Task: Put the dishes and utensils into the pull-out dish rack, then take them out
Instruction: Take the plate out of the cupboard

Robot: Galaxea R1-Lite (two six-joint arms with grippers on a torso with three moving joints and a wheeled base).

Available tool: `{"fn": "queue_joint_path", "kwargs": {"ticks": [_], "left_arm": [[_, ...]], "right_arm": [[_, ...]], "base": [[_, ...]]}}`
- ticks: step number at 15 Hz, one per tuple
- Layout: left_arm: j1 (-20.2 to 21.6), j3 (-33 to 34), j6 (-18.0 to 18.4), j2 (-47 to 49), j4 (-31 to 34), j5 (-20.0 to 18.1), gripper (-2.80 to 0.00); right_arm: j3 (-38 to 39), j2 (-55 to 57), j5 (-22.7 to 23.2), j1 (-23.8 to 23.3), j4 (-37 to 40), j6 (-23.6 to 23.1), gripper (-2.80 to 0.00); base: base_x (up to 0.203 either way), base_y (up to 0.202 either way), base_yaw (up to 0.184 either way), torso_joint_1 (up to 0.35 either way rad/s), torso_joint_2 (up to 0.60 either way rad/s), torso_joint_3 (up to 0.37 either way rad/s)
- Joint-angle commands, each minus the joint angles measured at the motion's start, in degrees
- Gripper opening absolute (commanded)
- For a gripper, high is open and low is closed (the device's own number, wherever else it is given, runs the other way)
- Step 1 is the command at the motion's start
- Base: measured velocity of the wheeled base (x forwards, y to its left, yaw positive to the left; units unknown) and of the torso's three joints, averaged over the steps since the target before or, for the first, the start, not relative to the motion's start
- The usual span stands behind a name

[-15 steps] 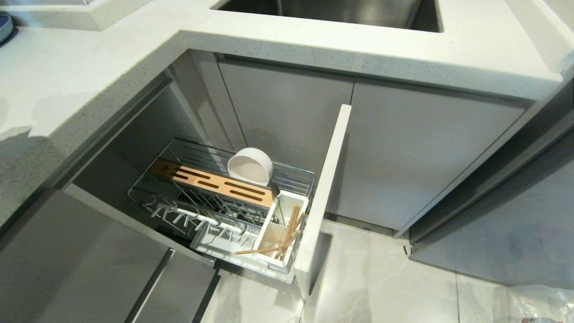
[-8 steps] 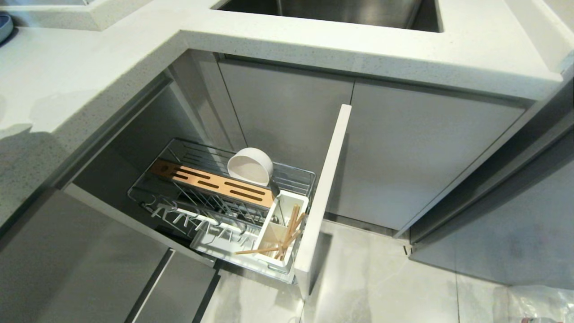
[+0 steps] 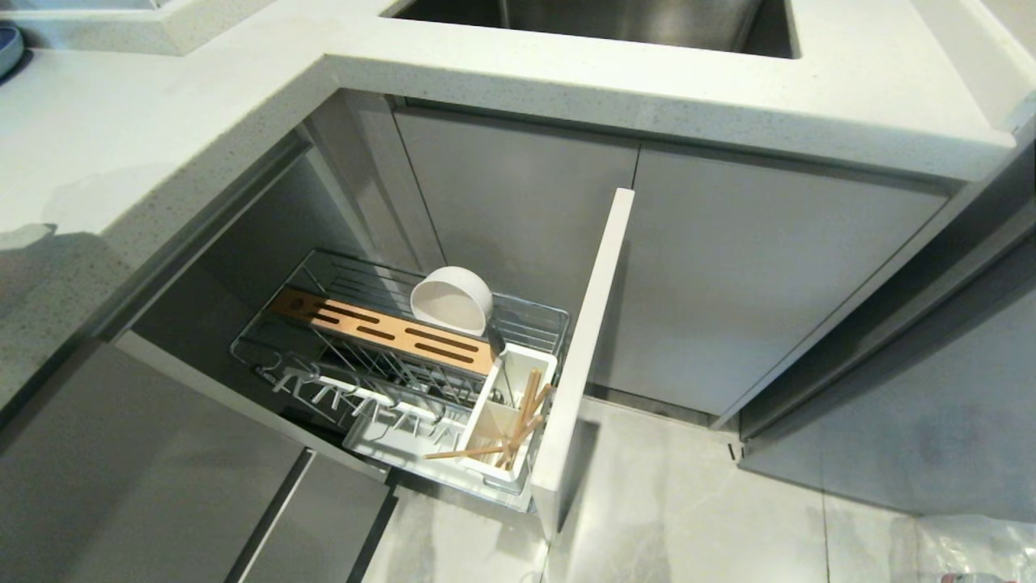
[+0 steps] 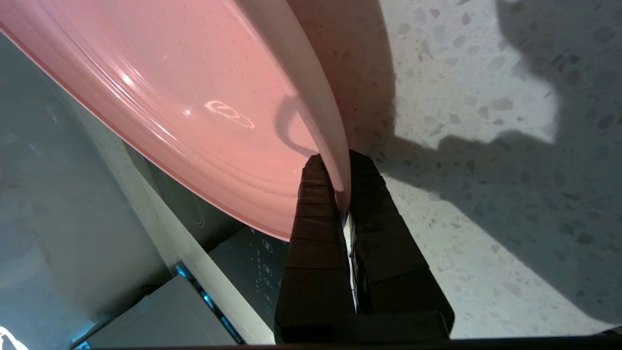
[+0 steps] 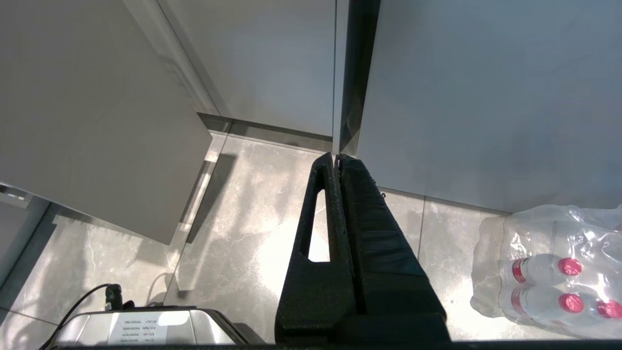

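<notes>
Pink bowl [image 4: 194, 107] rim clamped between left gripper [image 4: 340, 167] fingers; right gripper [image 5: 337, 158] fingers together, idle

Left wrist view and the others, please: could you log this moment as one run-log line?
left gripper: shut on pink dish rim, over countertop | right gripper: shut, parked | rack: out, holds white bowl, chopsticks
</notes>
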Motion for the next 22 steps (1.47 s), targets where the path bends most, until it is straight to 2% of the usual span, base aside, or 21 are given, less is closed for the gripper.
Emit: {"fn": "queue_joint_path", "kwargs": {"ticks": [1, 4, 18, 19, 20, 22], "left_arm": [[0.1, 0.3, 0.0, 0.4, 0.5, 0.2, -2.8], [0.1, 0.7, -0.2, 0.4, 0.6, -1.6, -2.8], [0.1, 0.7, -1.2, 0.0, -0.5, -1.7, -2.8], [0.1, 0.7, -1.5, 0.0, -0.5, -1.7, -0.81], [0.1, 0.7, -1.6, -0.2, -0.5, -1.7, 0.0], [0.0, 0.6, -2.1, -0.2, -0.6, -1.6, 0.0]], "right_arm": [[0.1, 0.0, 0.0, 0.0, 0.0, 0.0, -2.8], [0.1, 0.0, 0.0, 0.0, 0.0, 0.0, -2.8], [0.1, 0.0, 0.0, 0.0, 0.0, 0.0, -2.8], [0.1, 0.0, 0.0, 0.0, 0.0, 0.0, -2.8], [0.1, 0.0, 0.0, 0.0, 0.0, 0.0, -2.8], [0.1, 0.0, 0.0, 0.0, 0.0, 0.0, -2.8]], "base": [[0.0, 0.0, 0.0, 0.0, 0.0, 0.0], [0.0, 0.0, 0.0, 0.0, 0.0, 0.0], [0.0, 0.0, 0.0, 0.0, 0.0, 0.0], [0.0, 0.0, 0.0, 0.0, 0.0, 0.0], [0.0, 0.0, 0.0, 0.0, 0.0, 0.0], [0.0, 0.0, 0.0, 0.0, 0.0, 0.0]]}}
